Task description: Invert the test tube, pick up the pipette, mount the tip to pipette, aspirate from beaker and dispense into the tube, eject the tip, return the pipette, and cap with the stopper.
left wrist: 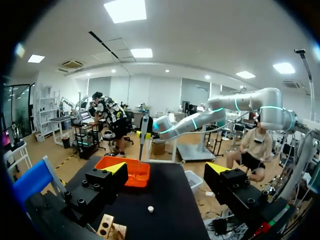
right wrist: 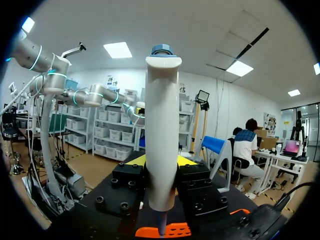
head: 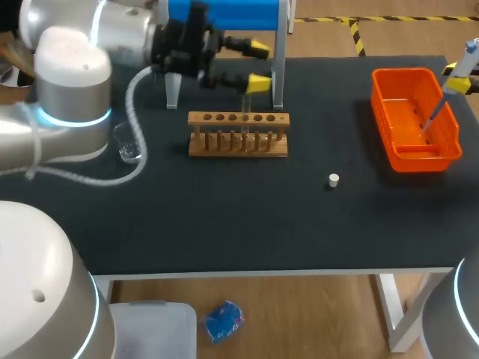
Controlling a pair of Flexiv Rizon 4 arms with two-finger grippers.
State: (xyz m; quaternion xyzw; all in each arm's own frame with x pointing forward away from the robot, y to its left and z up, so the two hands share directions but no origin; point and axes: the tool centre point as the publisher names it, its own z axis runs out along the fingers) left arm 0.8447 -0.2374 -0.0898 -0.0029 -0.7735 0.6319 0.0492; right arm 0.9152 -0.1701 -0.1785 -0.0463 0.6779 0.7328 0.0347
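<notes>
My left gripper [head: 257, 66] hangs open just behind and above the wooden rack [head: 238, 134], nothing between its fingers [left wrist: 112, 170]. A clear test tube [head: 245, 120] stands upright in the rack. My right gripper [right wrist: 162, 162] is shut on the white pipette [right wrist: 162, 125], held upright at the table's right edge. The pipette [head: 462, 71] points its slim lower end [head: 430, 120] down into the orange basket [head: 449, 149]. A small white stopper [head: 334, 179] lies on the black table right of the rack. A clear beaker [head: 129, 142] stands left of the rack.
The blue pipette stand [head: 224, 15] rises at the back behind the rack. In the left wrist view the orange basket [left wrist: 140, 180] and the stopper [left wrist: 150, 209] lie ahead of the open fingers, with the rack's end [left wrist: 107, 227] below them.
</notes>
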